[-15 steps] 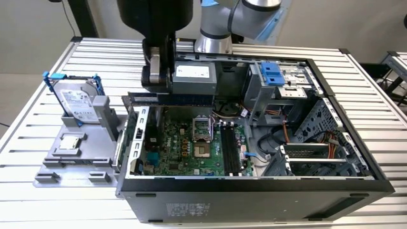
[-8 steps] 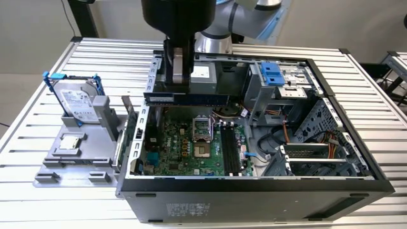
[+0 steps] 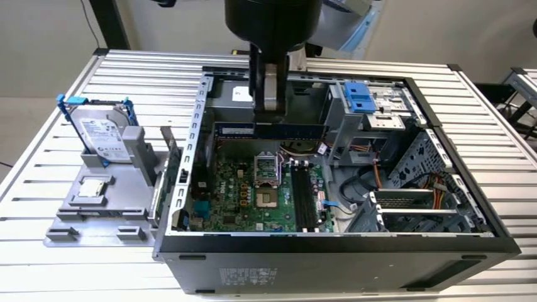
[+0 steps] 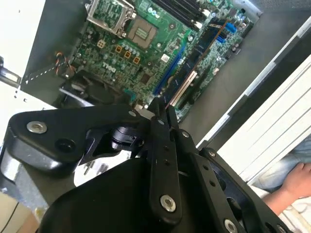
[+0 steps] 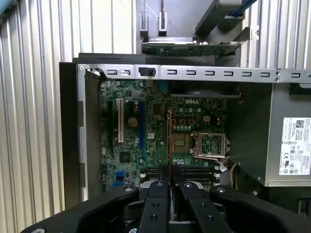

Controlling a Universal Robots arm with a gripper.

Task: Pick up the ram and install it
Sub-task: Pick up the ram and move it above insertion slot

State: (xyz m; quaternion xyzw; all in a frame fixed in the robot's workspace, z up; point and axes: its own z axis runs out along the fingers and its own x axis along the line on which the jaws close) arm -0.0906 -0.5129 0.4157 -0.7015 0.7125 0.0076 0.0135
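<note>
At the exterior view's left, the silver hard drive (image 3: 105,133) with blue rails stands upright on a grey fixture (image 3: 88,229), well apart from the work. Beside it lies the open computer case (image 3: 336,250). Over the middle of the case the gripper (image 3: 268,118) reaches down from above, with its fingers closed on the ram (image 3: 243,130). The ram hangs level, on its long edge, above the motherboard (image 3: 243,195) and apart from the black memory slots (image 3: 304,196). Its length lies across the direction of these slots, so it is not yet installed. Further to the exterior view's right there is a drive cage with a blue latch (image 3: 363,97). The ram is probably very light and quite stiff, but also thin and fragile, and its chips and contact edge should not be squeezed or scraped. A good hold is on the two flat faces near the upper edge, at the middle of the length. This seems to be where the fingers pinch it, so it balances. The exterior view gives the whole length of the stick and its height over the board. In the first wrist view the ram appears as a thin line running out from between the closed fingers, which shows how it lines up with the board below. In the second wrist view a person's hand (image 4: 296,182) is near, outside the case.
</note>
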